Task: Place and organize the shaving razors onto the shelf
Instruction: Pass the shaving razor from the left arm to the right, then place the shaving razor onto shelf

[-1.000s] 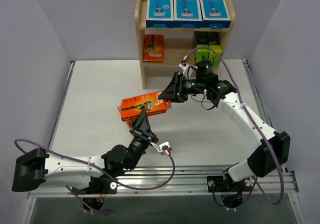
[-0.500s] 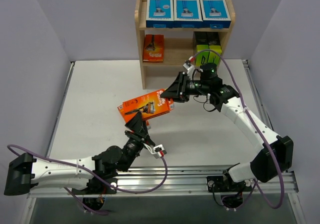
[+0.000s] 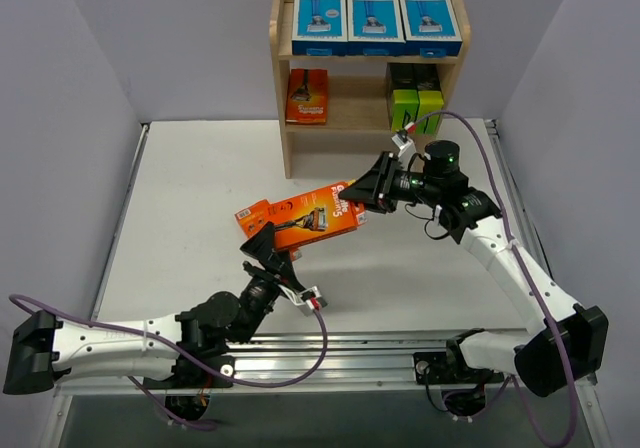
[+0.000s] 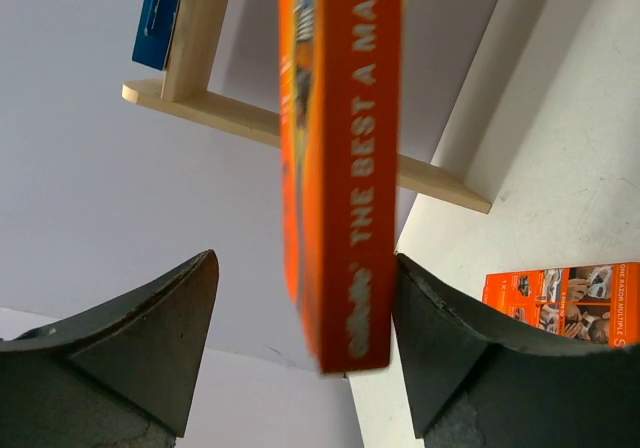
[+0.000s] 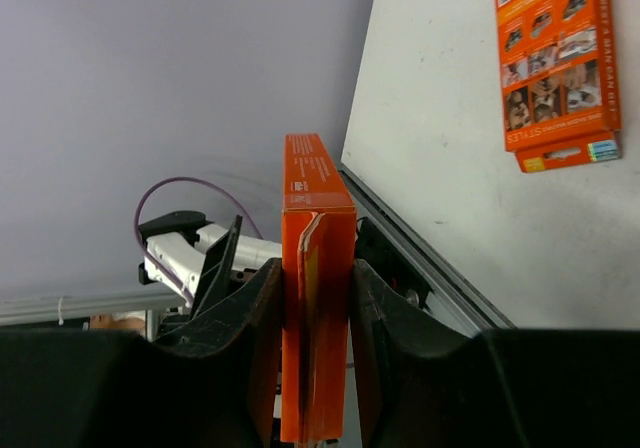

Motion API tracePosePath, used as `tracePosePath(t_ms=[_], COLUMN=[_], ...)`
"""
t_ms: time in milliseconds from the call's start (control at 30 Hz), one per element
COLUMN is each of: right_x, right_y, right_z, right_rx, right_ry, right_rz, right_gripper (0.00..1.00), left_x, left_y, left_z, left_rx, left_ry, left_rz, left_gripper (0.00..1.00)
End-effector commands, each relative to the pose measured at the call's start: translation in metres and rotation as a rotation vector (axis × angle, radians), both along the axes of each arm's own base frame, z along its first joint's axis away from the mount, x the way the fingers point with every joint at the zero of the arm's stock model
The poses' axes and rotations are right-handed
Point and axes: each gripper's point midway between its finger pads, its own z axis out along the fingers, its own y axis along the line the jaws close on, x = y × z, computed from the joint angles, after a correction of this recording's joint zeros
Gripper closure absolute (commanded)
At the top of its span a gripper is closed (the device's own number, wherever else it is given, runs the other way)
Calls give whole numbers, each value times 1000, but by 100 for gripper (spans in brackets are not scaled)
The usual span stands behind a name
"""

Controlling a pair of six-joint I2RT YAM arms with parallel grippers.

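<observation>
Two tiers make up the light natural-wood shelf unit (image 3: 283, 118) at the white table's (image 3: 180, 188) far edge, with blue-and-white razor boxes (image 3: 373, 16) on top. The right gripper (image 5: 315, 288) clamps a flat orange razor pack (image 3: 315, 216) above the table. The left gripper (image 4: 302, 263) gapes around its other end. Another orange pack (image 5: 557, 63) lies flat on the table.

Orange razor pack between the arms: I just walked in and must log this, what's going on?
The right gripper is clamped on one end of an orange razor pack, holding it off the table. The left gripper is open around the other end. A second orange pack lies on the table. The shelf holds three blue-and-white boxes on top, another orange pack and black-and-green boxes below.
</observation>
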Motion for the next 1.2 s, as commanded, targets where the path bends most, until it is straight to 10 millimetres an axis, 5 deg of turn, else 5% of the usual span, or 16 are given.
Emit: tracePosePath(t_ms=[0,367,500,700,867,1033,1167], right_x=[5,35,41,52,61,77,85], right_y=[-21,-96,-118,-141,-142,-134,-117], right_z=[3,-8,20,45,69,86,95], right_rx=[-10,-50,50,153,179,192,180], right_ry=[-37,-68,-126,-192,-274,-340,-385], right_rz=[-89,-513,-698,-875,-935,-1006,-1034], right_gripper=[100,100,100,100,100,100,100], left_x=[1,-1,6,22,35,52,63], left_y=[10,38,53,101,123,107,98], left_z=[12,48,58,73,80,69,36], left_rx=[-106,-459,-561,-838,-947,-976,-938], left_ry=[33,130,151,157,158,278,441], left_rz=[17,8,56,178,284,327,377], left_gripper=[22,11,9,7,3,4,4])
